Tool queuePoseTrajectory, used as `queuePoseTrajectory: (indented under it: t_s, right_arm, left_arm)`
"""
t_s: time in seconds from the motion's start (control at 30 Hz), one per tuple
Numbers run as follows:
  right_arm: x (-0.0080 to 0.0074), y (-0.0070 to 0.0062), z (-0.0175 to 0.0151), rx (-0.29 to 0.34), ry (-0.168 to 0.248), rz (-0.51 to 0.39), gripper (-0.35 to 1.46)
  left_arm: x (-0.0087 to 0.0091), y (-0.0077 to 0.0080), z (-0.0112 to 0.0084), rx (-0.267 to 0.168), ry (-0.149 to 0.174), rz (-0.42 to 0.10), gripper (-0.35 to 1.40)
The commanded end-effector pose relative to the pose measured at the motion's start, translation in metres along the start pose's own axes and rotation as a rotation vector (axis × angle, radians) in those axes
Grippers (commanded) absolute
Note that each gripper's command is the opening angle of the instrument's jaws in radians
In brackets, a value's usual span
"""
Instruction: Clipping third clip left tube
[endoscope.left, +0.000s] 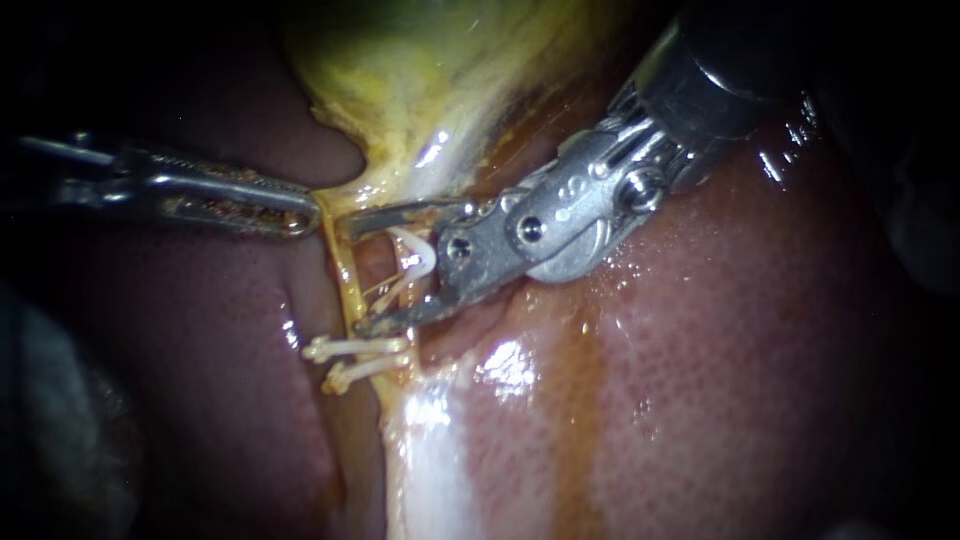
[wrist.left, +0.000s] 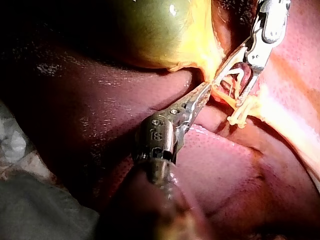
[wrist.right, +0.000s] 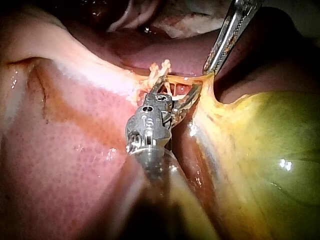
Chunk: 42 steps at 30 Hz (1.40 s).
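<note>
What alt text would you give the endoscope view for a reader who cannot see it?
The right instrument, entering from the upper right, holds a white clip open at a thin yellow tube, just above two clips already on it. The left instrument grips the lower edge of the gallbladder; glistening liver lies around them.

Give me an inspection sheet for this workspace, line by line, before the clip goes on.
Surface: liver, wet and glistening, under the work.
Job's things: tube stretched below the gallbladder; two clips already across it; white clip loaded in the right instrument.
Clutter: nothing seen.
End effectors: left instrument, jaws shut on gallbladder tissue at its lower edge; right instrument, jaws apart, holding the white clip, tips at the tube above the two clips.
Cables: nothing seen.
Surroundings: grey cloth beside the liver.
</note>
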Motion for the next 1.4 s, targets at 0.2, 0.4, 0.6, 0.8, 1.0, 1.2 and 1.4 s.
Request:
queuePoseTrajectory:
  t_s: [0.2,0.4,0.6,0.8,1.0,1.2,1.4]
  right_arm:
    - [0.0004,-0.0002,-0.0007,0.002,0.006,0.005,0.5]
    - [0.0013,-0.0003,-0.0021,0.003,0.017,0.109,0.5]
    - [0.0025,-0.0003,-0.0035,-0.017,0.083,0.394,0.5]
    - [0.003,-0.0002,-0.0046,-0.018,0.138,0.66,0.5]
    - [0.003,-0.0002,-0.0051,0.022,0.209,0.954,0.5]
    - [0.0029,-0.0004,-0.0055,0.069,0.27,1.172,0.49]
    - [0.0029,-0.0005,-0.0056,0.126,0.313,1.304,0.49]
  left_arm:
    - [0.0,0.0001,-0.0001,-0.001,0.001,-0.006,-0.35]
    - [0.0,0.0,-0.0001,-0.002,0.001,-0.005,-0.35]
    - [0.0,0.0,-0.0002,-0.002,0.001,-0.005,-0.35]
    - [-0.0001,0.0,-0.0003,-0.003,0.0,-0.005,-0.35]
    - [-0.0001,0.0,-0.0003,-0.003,0.0,-0.005,-0.35]
    - [-0.0001,0.0,-0.0003,-0.003,0.0,-0.005,-0.35]
    - [-0.0001,0.0,-0.0003,-0.003,0.0,-0.011,-0.35]
